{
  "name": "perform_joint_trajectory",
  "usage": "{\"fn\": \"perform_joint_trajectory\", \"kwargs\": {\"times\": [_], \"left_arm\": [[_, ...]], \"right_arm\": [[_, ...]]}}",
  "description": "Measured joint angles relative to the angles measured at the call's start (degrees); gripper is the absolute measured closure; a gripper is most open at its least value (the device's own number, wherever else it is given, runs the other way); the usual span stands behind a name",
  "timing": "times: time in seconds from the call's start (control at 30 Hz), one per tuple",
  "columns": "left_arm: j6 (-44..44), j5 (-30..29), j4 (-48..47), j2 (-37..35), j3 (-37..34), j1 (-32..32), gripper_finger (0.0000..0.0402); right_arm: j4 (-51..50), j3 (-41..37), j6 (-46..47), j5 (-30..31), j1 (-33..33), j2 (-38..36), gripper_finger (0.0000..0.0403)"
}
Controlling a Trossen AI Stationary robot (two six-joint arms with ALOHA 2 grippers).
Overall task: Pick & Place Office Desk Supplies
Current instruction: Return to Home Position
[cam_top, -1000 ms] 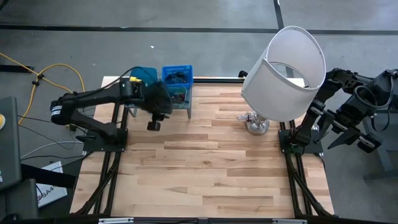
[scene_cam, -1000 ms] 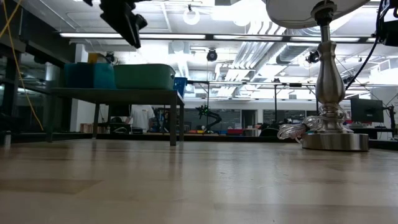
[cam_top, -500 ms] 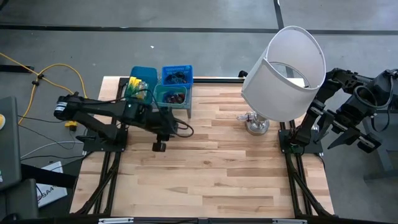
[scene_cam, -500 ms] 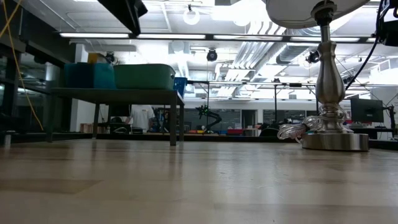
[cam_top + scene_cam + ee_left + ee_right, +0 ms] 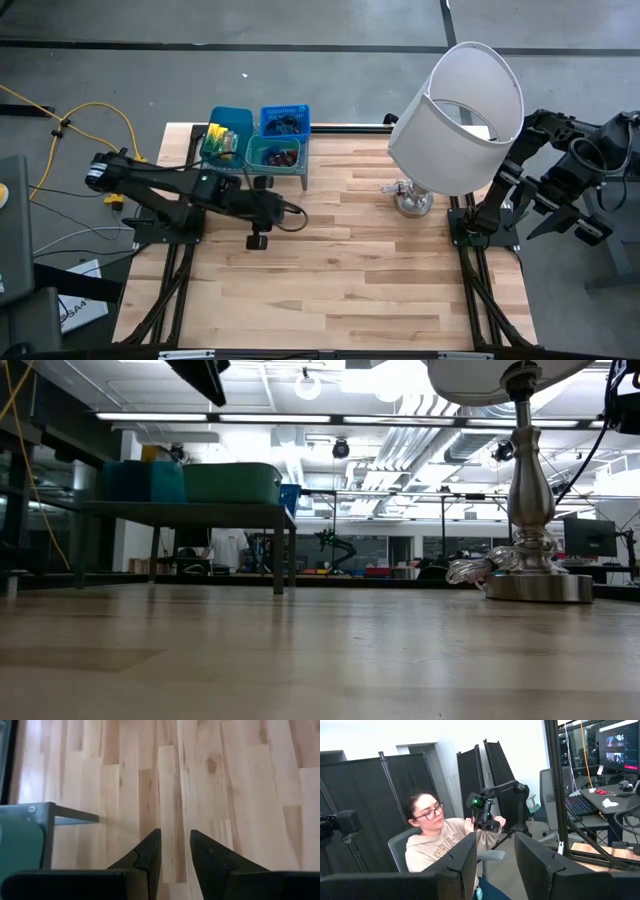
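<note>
Both grippers gape empty, my left gripper (image 5: 257, 240) over bare desk (image 5: 380, 290) just beside the rack (image 5: 190, 512) whose bins (image 5: 235, 118) hold the office desk supplies (image 5: 285, 155) (light, slippery bits, best pinched across a rim, I'd judge), right gripper (image 5: 495, 845) parked off-desk.

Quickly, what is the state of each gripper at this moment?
Left gripper: open, empty, over the table.
Right gripper: open, empty, beyond the table's right edge.
</note>
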Motion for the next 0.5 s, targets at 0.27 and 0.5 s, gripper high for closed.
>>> {"fn": "perform_joint_trajectory", "kwargs": {"times": [0.27,0.5], "left_arm": [[-2.6,-3.2,12.6,-13.2,-15.4,-2.0,0.0304],[-1.7,-3.4,29.2,-26.3,-31.4,-1.5,0.0304]], "right_arm": [[0.0,0.0,0.0,0.0,0.0,0.0,0.0283],[0.0,0.0,0.0,0.0,0.0,0.0,0.0283]]}}
